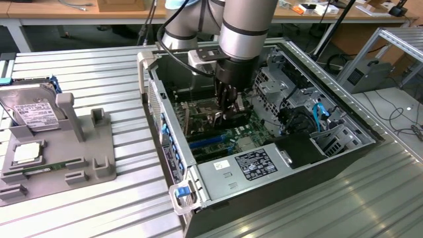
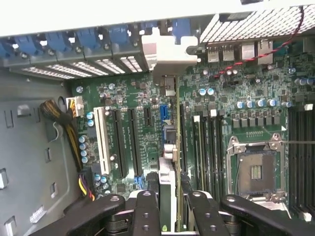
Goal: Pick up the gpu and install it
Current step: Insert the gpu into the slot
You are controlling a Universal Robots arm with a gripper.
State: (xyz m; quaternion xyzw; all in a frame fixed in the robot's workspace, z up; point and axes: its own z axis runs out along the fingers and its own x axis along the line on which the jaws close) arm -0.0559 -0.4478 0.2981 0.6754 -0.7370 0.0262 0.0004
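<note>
My hand (image 2: 170, 209), half closed, pinches the gpu (image 2: 171, 150) by its upper edge. It stands edge-on over the motherboard (image 2: 142, 96), mid-frame in the exterior view, inside the case (image 1: 153, 94). I judge it light, stiff and fragile: grip bare board edge, never components.

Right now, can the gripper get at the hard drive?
Probably not: the gripper sits deep inside the computer case, shut on the gpu, with its wall between it and the hard drive.
</note>
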